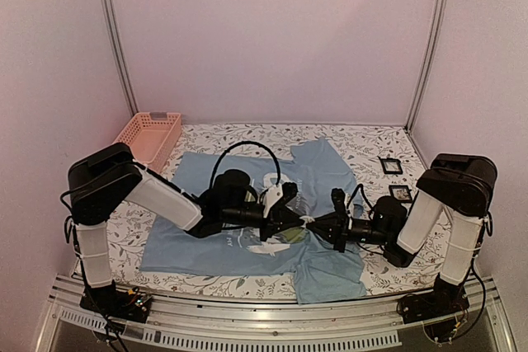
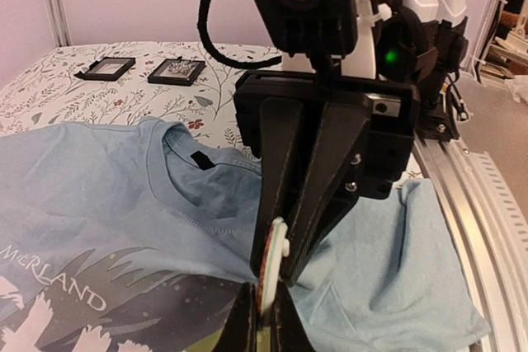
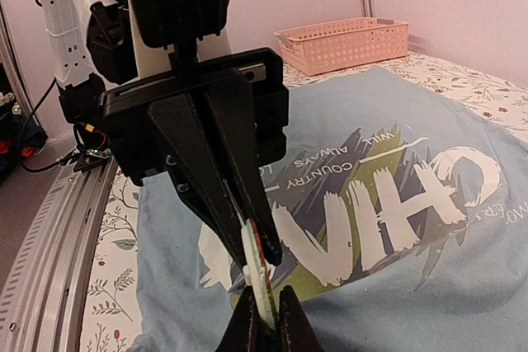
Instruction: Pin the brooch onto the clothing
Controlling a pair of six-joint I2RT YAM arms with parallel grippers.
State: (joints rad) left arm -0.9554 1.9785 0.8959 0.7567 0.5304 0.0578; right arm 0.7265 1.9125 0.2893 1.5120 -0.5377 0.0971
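Observation:
The light blue T-shirt (image 1: 191, 177) lies flat on the floral table cover, with its "CHINA" print (image 3: 388, 195) face up. Both grippers meet tip to tip just above the middle of the shirt. The tiny round brooch (image 1: 304, 222) stands edge-on between them. My left gripper (image 1: 290, 218) is shut on one edge of the brooch (image 2: 271, 265). My right gripper (image 1: 318, 224) is shut on its other edge (image 3: 262, 278). In the left wrist view my own gripper (image 2: 266, 323) rises from the bottom. In the right wrist view my own gripper (image 3: 266, 323) does the same. The shirt (image 2: 99, 187) lies under the brooch.
A pink basket (image 1: 150, 133) stands at the back left and also shows in the right wrist view (image 3: 342, 41). Two small black square frames (image 1: 390, 165) (image 1: 401, 194) lie at the right, beyond the shirt collar (image 2: 176, 70). A metal rail (image 1: 247, 319) runs along the near edge.

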